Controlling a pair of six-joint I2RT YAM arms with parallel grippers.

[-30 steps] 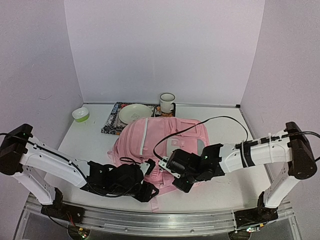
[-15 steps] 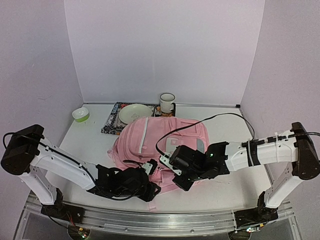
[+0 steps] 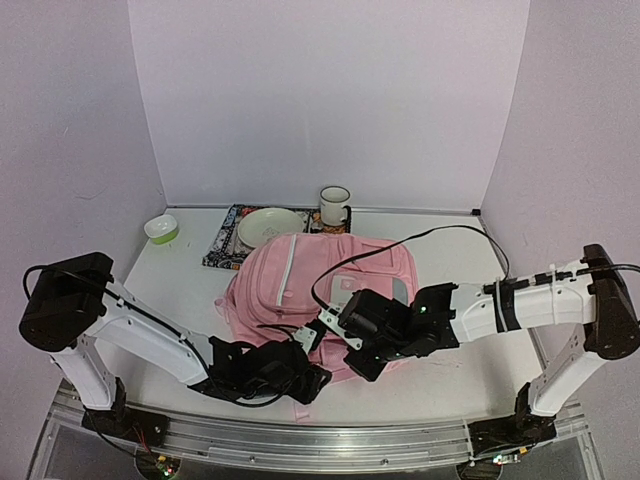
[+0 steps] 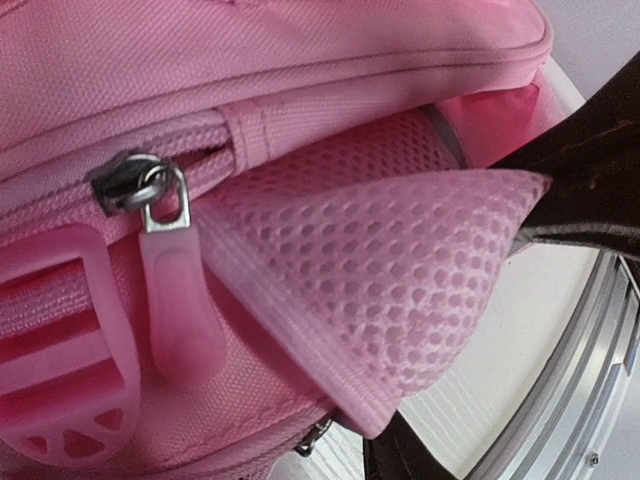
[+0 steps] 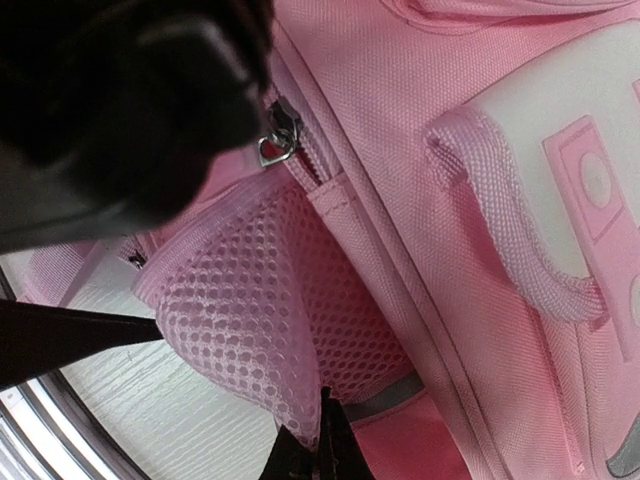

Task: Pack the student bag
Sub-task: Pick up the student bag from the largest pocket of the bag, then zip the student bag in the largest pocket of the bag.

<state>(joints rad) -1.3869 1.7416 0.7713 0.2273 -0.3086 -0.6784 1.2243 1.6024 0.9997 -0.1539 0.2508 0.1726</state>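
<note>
The pink student bag [image 3: 320, 285] lies flat mid-table, white patch [image 5: 585, 160] showing. Both grippers meet at its near edge, on the pink mesh side pocket [image 4: 400, 290]. My left gripper [image 3: 315, 378] is shut on one hem of the mesh; its dark fingertip [image 4: 400, 458] shows under the hem. My right gripper [image 3: 340, 345] is shut on the other mesh edge [image 5: 322, 440]. The mesh [image 5: 250, 320] is stretched between them, above the table. A pink zip pull [image 4: 180, 320] hangs beside the pocket.
At the back are a green bowl [image 3: 161, 229], a cream plate [image 3: 270, 227] on a patterned book [image 3: 222, 250], and a white mug [image 3: 334, 206]. A metal rail [image 3: 320, 440] runs along the near table edge. A black cable [image 3: 400, 245] loops over the bag.
</note>
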